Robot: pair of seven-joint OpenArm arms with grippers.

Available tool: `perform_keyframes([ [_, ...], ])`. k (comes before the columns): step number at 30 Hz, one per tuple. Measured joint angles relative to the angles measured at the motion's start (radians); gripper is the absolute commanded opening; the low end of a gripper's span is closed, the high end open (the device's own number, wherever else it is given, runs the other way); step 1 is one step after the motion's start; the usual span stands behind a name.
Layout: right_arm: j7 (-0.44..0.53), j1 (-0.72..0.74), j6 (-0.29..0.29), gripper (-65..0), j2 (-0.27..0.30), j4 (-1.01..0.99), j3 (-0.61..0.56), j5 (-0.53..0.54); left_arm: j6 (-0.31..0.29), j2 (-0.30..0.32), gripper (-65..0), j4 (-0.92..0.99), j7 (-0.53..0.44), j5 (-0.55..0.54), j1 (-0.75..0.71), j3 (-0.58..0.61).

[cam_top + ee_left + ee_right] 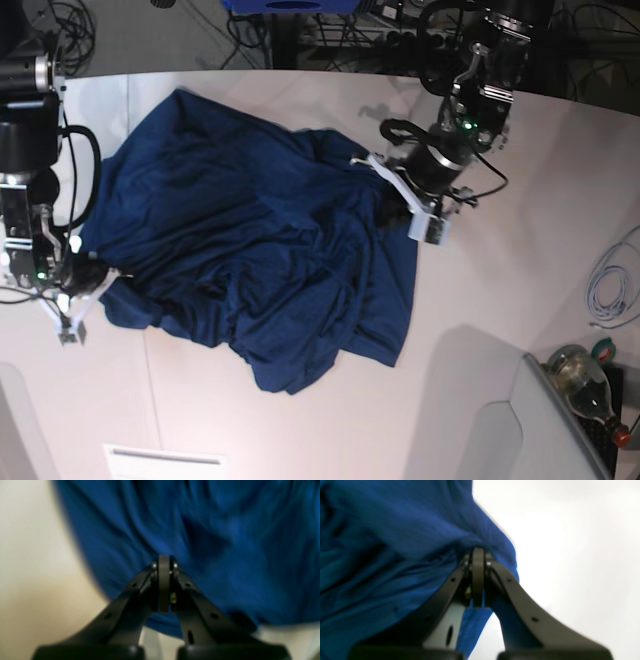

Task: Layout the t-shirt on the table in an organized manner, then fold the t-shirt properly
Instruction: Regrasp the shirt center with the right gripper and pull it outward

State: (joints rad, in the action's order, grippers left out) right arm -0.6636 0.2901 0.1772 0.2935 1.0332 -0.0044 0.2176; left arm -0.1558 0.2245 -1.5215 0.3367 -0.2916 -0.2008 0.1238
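base: high overhead, looks down on the whole table (500, 330) with both arms | left wrist: rides behind the left gripper (163, 562), close on the t-shirt (200, 542) | right wrist: same, behind the right gripper (478, 555) | shared: t-shirt, table

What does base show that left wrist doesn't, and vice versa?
Base only: the whole crumpled t-shirt spread on the table, the right gripper at its other edge, a glass bottle and a coiled cable. Left wrist only: the left gripper close up, jaws shut, cloth around its tips. Both: blue cloth, white tabletop, left gripper at the shirt's edge.
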Motion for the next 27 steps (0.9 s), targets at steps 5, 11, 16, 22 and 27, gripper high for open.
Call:
perform_keyframes([
  [5, -0.083, -0.246, 0.043, -59.6, -0.134, 0.419, -0.008, 0.003, 0.010, 0.012, -65.0, -0.086, 0.100, 0.011, -0.067, -0.338],
  [11, -0.081, -0.327, 0.051, -27.5, -0.262, 0.469, -0.142, 0.014, 0.002, 0.051, -65.0, 0.008, 0.100, 0.009, -0.115, -0.595],
  [16, -0.001, -0.256, 0.048, -26.1, -0.274, 0.286, -0.263, 0.007, -0.120, 0.063, -65.0, 0.085, 0.101, 0.005, -0.121, -0.720],
  [22, 0.028, -0.222, 0.047, -26.0, -0.278, 0.202, -0.326, 0.006, -0.205, 0.058, -65.0, 0.092, 0.098, 0.008, -0.121, -0.797],
  [27, 0.032, -0.223, 0.047, -28.7, -0.313, 0.204, -0.360, 0.010, -0.212, 0.058, -65.0, 0.139, 0.101, 0.007, -0.120, -0.797],
])
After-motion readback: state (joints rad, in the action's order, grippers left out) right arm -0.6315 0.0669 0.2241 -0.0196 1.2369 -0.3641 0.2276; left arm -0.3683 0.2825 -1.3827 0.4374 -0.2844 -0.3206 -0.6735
